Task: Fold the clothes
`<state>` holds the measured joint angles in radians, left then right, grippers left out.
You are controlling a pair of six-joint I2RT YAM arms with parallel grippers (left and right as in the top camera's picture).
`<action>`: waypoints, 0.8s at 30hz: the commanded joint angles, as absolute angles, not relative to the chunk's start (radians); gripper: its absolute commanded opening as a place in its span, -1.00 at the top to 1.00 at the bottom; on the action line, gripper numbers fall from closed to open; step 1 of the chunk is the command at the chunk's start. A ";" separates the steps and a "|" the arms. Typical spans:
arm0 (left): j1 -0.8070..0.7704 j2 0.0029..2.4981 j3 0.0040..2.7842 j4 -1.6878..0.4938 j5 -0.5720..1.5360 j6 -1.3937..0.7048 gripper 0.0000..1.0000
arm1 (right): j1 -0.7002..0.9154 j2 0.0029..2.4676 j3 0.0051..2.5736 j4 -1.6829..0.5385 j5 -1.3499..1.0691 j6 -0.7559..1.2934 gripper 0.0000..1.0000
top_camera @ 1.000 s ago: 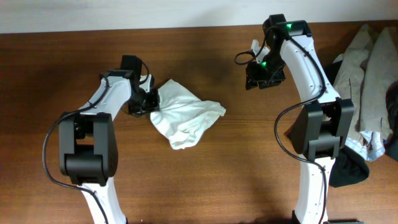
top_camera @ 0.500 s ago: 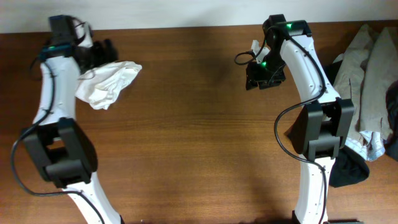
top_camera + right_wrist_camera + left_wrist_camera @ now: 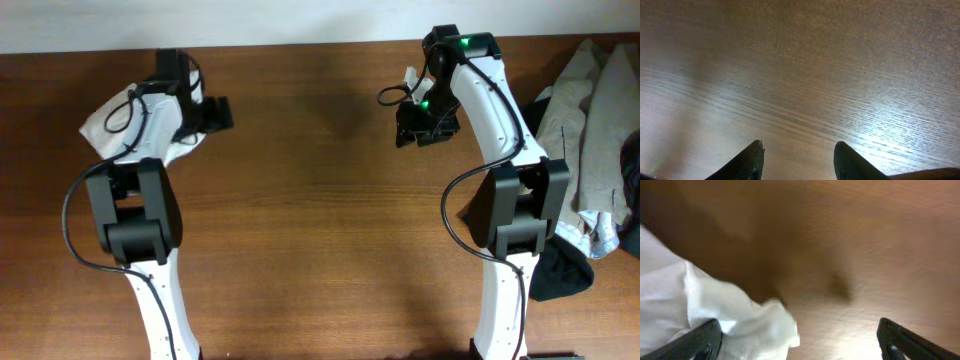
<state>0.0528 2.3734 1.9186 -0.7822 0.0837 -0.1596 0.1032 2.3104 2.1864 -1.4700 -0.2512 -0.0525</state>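
Observation:
The clothes, a white T-shirt (image 3: 105, 122), lie crumpled in a heap at the far back left of the brown table (image 3: 320, 220), partly under my left arm. My left gripper (image 3: 218, 112) is just right of the heap. In the left wrist view the gripper (image 3: 800, 347) stands wide open. A fold of the white shirt (image 3: 690, 305) reaches in beside its left finger (image 3: 705, 340), and nothing is gripped. My right gripper (image 3: 415, 130) hovers at the back right. Its jaws (image 3: 799, 155) stand apart over bare wood with nothing between them.
A pile of beige-grey garments (image 3: 590, 100) lies along the table's right edge. A black garment (image 3: 560, 270) sits by the base of the right arm. The table's back edge meets a white wall (image 3: 300, 20).
My left arm carried the shirt from the middle of the table to the far back left, opened and let it drop. The gripper now sits right of the heap. The right arm has not moved.

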 commanded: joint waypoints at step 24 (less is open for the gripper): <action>-0.016 2.085 2.044 -1.680 -0.054 -0.051 -0.98 | 0.096 2.128 2.252 -1.402 -0.219 0.021 -0.97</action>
<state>-0.0315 2.1479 2.0220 -1.5970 -0.0433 -0.0673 0.1032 2.2356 2.2162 -1.3880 -0.2398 -0.0093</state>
